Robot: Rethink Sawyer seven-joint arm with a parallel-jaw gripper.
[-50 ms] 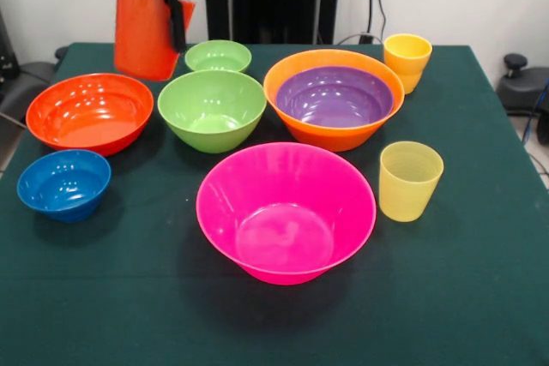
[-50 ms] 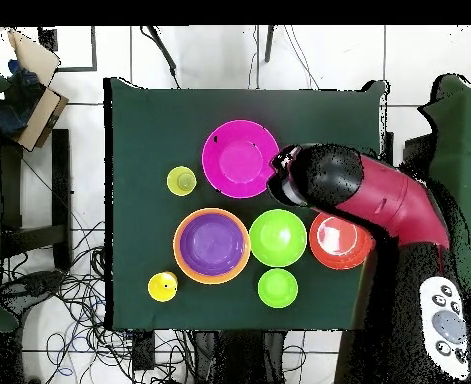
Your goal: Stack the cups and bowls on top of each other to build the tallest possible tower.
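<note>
- The gripper (image 1: 176, 27) hangs above the table's (image 1: 480, 297) left half, clamped on the red-orange cup (image 1: 144, 32).
- Purple bowl (image 1: 334, 96) sits nested in the orange bowl (image 1: 296, 122).
- Risk: the tilted cup could slip or land crooked.

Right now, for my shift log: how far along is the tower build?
Done: only the purple bowl sits nested in the large orange bowl. In hand: the tool holds the red-orange cup above the table. Left: the pink bowl, medium green bowl, small green bowl, red-orange bowl, blue bowl, paler yellow cup and deeper yellow cup all stand apart, unstacked.
</note>
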